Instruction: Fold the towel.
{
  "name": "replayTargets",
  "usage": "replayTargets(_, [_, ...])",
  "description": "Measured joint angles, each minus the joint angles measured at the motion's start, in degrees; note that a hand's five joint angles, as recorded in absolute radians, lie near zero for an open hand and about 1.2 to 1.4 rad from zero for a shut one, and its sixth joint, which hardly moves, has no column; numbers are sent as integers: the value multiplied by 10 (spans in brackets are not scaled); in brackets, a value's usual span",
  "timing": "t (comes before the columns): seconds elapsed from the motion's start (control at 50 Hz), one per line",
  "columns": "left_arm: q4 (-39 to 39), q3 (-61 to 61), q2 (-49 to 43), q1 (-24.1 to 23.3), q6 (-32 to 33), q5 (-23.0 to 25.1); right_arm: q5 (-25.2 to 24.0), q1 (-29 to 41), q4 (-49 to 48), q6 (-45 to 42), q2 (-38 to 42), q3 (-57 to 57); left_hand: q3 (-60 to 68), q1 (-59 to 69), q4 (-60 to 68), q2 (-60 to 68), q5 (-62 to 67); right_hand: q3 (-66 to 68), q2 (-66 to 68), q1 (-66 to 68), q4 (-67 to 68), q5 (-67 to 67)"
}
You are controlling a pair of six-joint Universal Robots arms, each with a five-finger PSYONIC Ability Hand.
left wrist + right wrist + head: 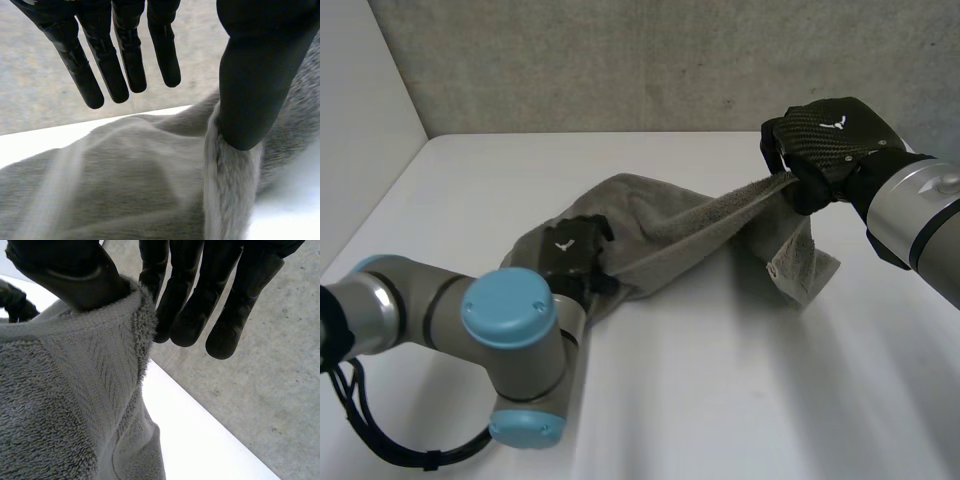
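- The white desk (pixel 740 400) carries the grey towel (pixel 660 225), which lies bunched.
- My right hand (pixel 825 140) pinches the towel's right edge, thumb against fingers (pixel 190 315), lifting it to stretch it out, I judge.
- My left hand (pixel 570 250) moves quickly along the towel, fingers (pixel 107 75) straight and spread.

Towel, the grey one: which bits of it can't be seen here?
- Head view: one end of the grey terry towel lies under the left hand and left arm.
- Head view: the right hand covers the edge it pinches.
- Left wrist view: the thumb hides part of a fold; the nearest cloth is blurred.
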Motion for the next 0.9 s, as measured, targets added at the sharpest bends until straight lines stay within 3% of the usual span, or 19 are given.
replayTargets(0.1, [-1,-21,19,43,26,1,-2,-2,-1,-2,-4,9,64,64,59,64,58,0,0,0,0,0])
replayTargets(0.16, [-1,-43,35,69,46,12,-4,-2,-1,-3,-7,18,162,164,163,162,162,0,0,0,0,0])
replayTargets(0.28, [3,-101,70,93,57,84,-8,-4,-3,-4,-13,43,320,303,321,321,311,0,0,0,0,0])
replayTargets(0.4, [7,-144,132,109,56,155,-9,-7,-1,-15,-20,57,337,314,337,336,324,0,0,0,0,0])
replayTargets(0.72, [-41,-158,437,201,70,218,-18,-58,80,-115,-89,-8,338,317,340,338,325,0,0,0,1,0])
replayTargets(0.82, [-59,-172,439,209,75,254,-28,-61,89,-115,-88,-2,339,320,340,338,330,0,0,0,1,3])
replayTargets(0.9, [-64,-189,382,210,92,272,-33,-61,87,-116,-79,27,339,322,340,339,332,0,0,0,1,4])
